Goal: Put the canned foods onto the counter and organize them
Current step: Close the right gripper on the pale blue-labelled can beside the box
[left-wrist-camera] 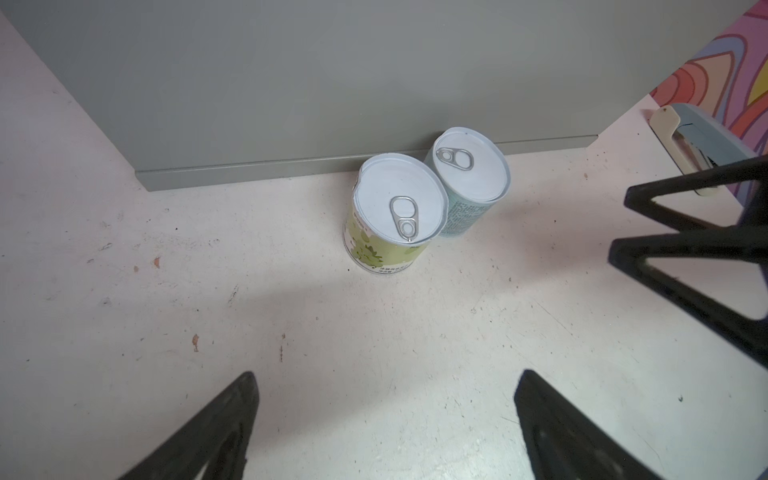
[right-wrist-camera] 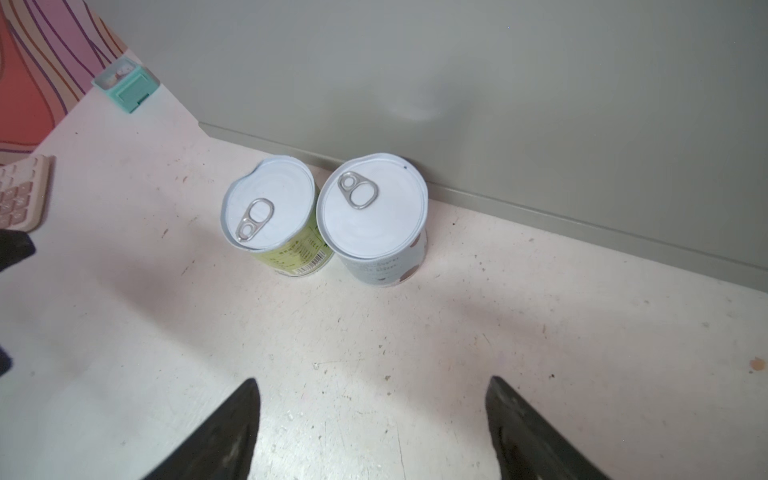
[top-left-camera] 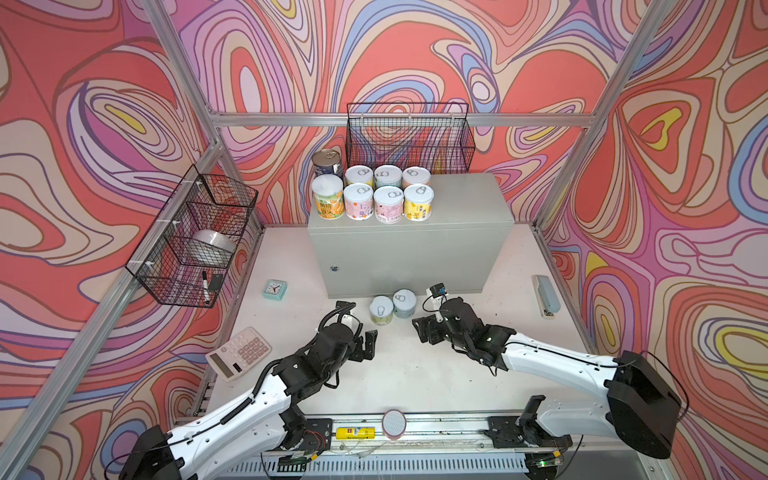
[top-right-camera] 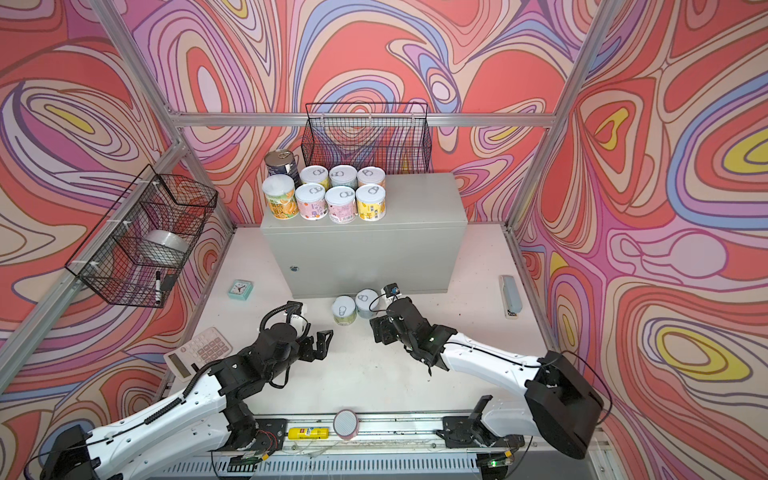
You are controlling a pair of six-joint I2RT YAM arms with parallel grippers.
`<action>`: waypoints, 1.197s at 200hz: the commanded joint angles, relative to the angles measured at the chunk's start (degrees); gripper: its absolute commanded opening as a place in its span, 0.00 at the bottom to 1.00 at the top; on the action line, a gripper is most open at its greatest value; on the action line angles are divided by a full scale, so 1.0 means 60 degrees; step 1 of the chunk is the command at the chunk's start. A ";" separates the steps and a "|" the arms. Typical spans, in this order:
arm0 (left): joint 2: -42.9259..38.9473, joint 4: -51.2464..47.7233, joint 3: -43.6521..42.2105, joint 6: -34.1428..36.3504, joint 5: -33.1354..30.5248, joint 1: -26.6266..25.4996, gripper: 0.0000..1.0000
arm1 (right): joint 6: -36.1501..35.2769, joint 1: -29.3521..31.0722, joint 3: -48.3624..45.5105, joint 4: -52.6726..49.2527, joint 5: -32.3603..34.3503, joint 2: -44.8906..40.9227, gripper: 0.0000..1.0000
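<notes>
Two short tins with white pull-tab lids stand touching on the table against the counter's (top-left-camera: pixel 411 249) front: a green-labelled one (top-left-camera: pixel 381 310) (left-wrist-camera: pixel 395 212) (right-wrist-camera: pixel 274 212) and a pale blue one (top-left-camera: pixel 404 303) (left-wrist-camera: pixel 469 178) (right-wrist-camera: pixel 374 216). On the counter's flat top stand several short tins (top-left-camera: pixel 388 203), a taller yellow-orange tin (top-left-camera: pixel 327 202) and a dark blue tin (top-left-camera: pixel 327 163) behind it. My left gripper (top-left-camera: pixel 368 343) (left-wrist-camera: pixel 387 374) is open and empty, short of the green tin. My right gripper (top-left-camera: pixel 422 330) (right-wrist-camera: pixel 372 379) is open and empty, just right of the blue tin.
A mint clock (top-left-camera: pixel 274 289) and a calculator (top-left-camera: pixel 238 353) lie to the left, a stapler (top-left-camera: pixel 546 296) at the right edge. A yellow tube (top-left-camera: pixel 355 433) and a pink-rimmed disc (top-left-camera: pixel 394 423) sit on the front rail. Black wire baskets (top-left-camera: pixel 409 137) (top-left-camera: pixel 195 237) hang on the walls.
</notes>
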 commanded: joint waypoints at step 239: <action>0.3082 0.5556 -0.1440 -0.0426 0.0115 0.0863 1.00 | -0.0707 -0.0655 0.1519 0.5041 0.0705 0.5587 0.87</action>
